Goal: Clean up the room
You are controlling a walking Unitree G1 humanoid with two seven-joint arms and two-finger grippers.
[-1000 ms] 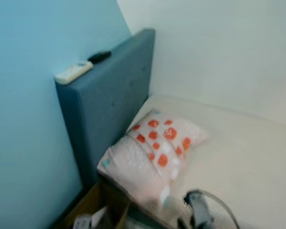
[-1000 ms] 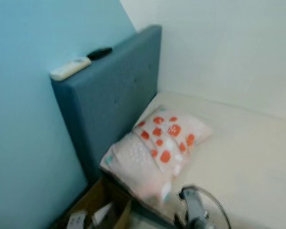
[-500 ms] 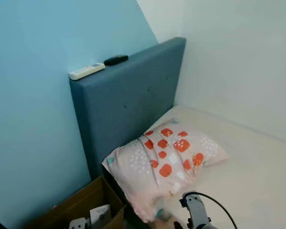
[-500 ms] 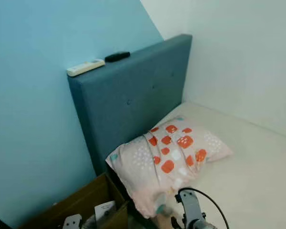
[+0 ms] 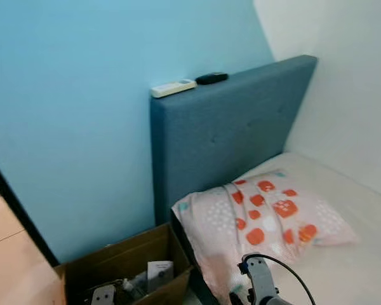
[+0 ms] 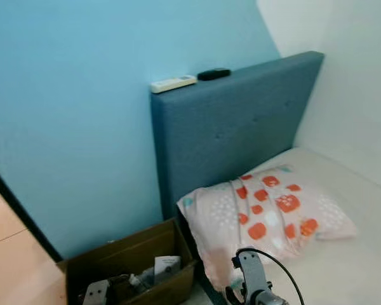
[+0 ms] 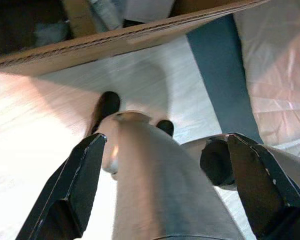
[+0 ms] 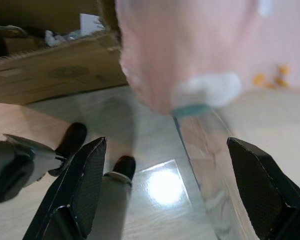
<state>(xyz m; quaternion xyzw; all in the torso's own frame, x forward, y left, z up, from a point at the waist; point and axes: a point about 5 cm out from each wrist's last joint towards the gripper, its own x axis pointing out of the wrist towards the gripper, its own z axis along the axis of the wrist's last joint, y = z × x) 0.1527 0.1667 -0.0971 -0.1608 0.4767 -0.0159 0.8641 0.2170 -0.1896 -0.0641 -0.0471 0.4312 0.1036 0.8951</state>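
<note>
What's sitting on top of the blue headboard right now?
Two things lie on the headboard's top edge: a white remote control and, beside it toward the corner, a smaller black object, possibly another remote. Anything behind them against the wall is hidden.

The cardboard box (image 5: 124, 264) is cut off below; its contents are indistinct.

Both arms hang low; the left gripper (image 7: 165, 195) and right gripper (image 8: 165, 192) point downward, fingers spread wide, holding nothing.
</note>
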